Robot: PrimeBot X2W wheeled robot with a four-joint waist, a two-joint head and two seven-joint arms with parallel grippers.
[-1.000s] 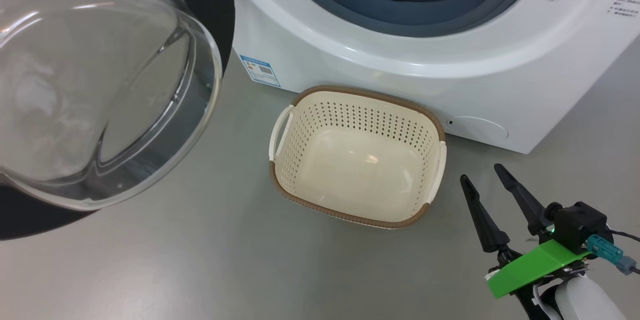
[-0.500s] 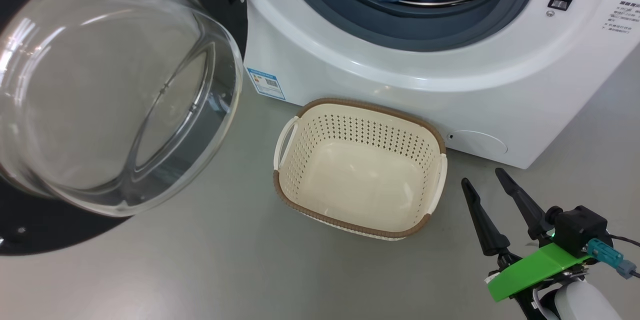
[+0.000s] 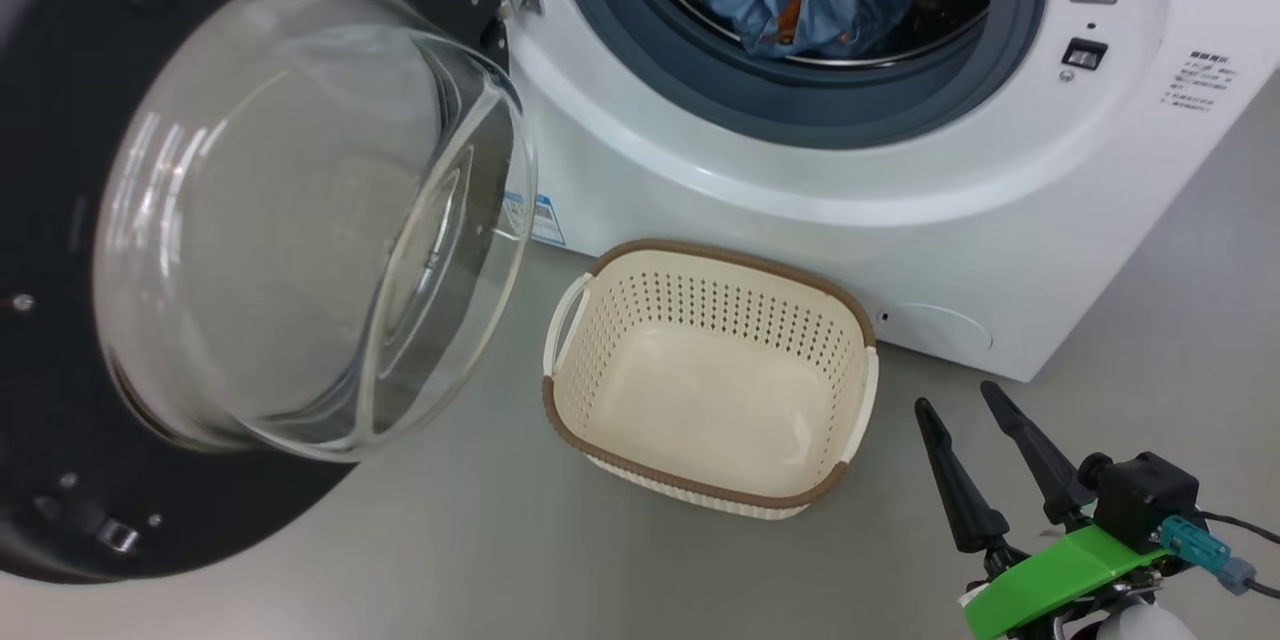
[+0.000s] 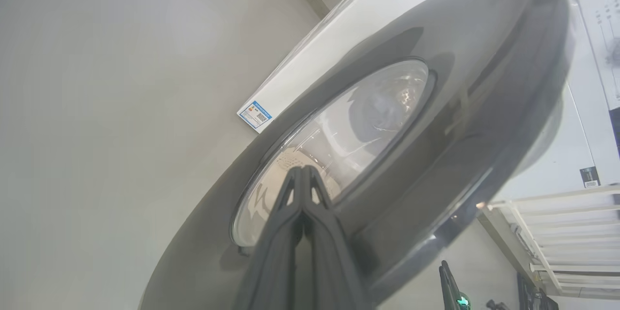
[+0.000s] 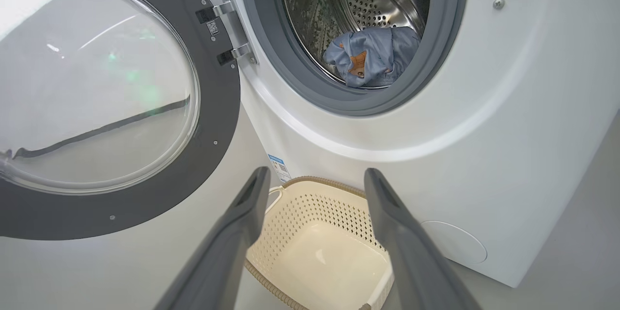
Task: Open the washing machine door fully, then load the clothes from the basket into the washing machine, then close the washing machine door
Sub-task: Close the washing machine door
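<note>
With my view now lifted toward the drum (image 5: 373,5), the clothes (image 3: 805,5) lie inside the washing machine (image 3: 800,220), the basket (image 3: 720,255) stands empty before it, my left end effector (image 4: 302,174) is closed behind the open door (image 3: 60,120) and my right end effector (image 3: 952,397) is open: only closing remains.

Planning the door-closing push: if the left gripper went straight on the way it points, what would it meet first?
The washing machine door, at its glass window; the shut left gripper points straight at it. Whether it touches the glass is unclear.
</note>
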